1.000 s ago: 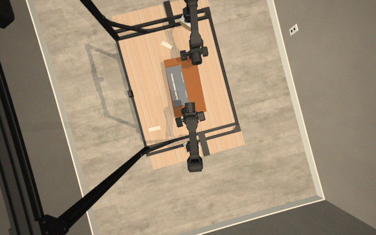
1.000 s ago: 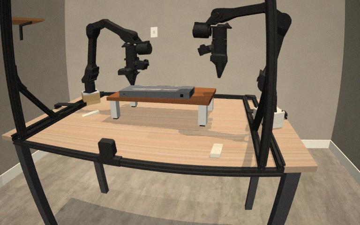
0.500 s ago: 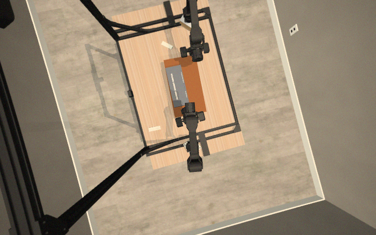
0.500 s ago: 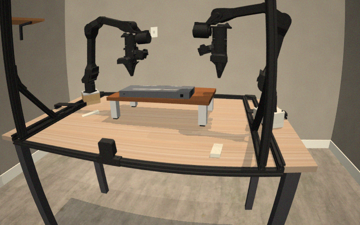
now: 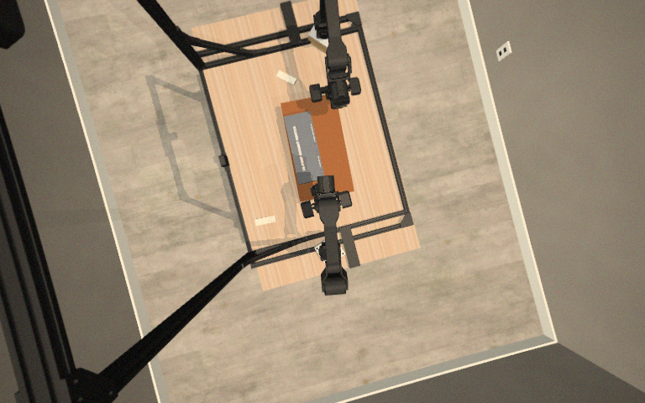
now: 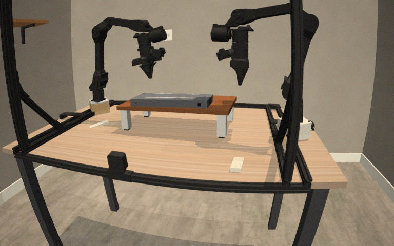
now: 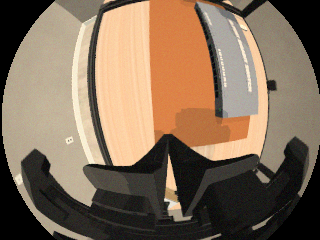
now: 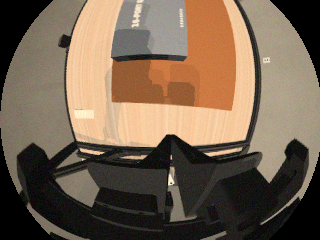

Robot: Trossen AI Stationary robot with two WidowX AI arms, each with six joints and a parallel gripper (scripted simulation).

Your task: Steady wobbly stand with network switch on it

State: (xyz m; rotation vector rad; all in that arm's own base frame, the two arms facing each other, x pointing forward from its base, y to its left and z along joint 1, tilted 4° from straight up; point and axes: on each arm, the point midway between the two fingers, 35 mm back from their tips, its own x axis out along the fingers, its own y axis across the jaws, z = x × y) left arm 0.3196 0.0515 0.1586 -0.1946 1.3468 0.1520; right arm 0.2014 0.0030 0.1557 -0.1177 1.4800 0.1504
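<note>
The stand [image 5: 332,142] [image 6: 223,108] [image 7: 180,75] [image 8: 210,65] has an orange-brown top on white legs with dark feet. Whether a foot is off the table is too small to tell. The grey network switch [image 5: 304,147] [image 6: 168,102] [image 7: 235,65] [image 8: 150,42] lies on the top, toward its front edge. One pale wedge [image 5: 285,77] [image 6: 99,124] lies near the stand's left end. The other wedge [image 5: 264,220] [image 6: 236,164] [image 7: 243,26] [image 8: 84,114] lies front right. My left gripper [image 6: 150,77] [image 7: 167,137] and right gripper [image 6: 239,84] [image 8: 171,136] are shut, empty, above opposite ends of the stand.
A black frame [image 5: 382,118] [image 6: 203,185] runs around the wooden table [image 5: 238,118] [image 6: 72,145]. A black box [image 5: 223,160] [image 6: 117,161] stands on its front rail. Black uprights rise at the front corners. In the exterior view the left arm is at the left.
</note>
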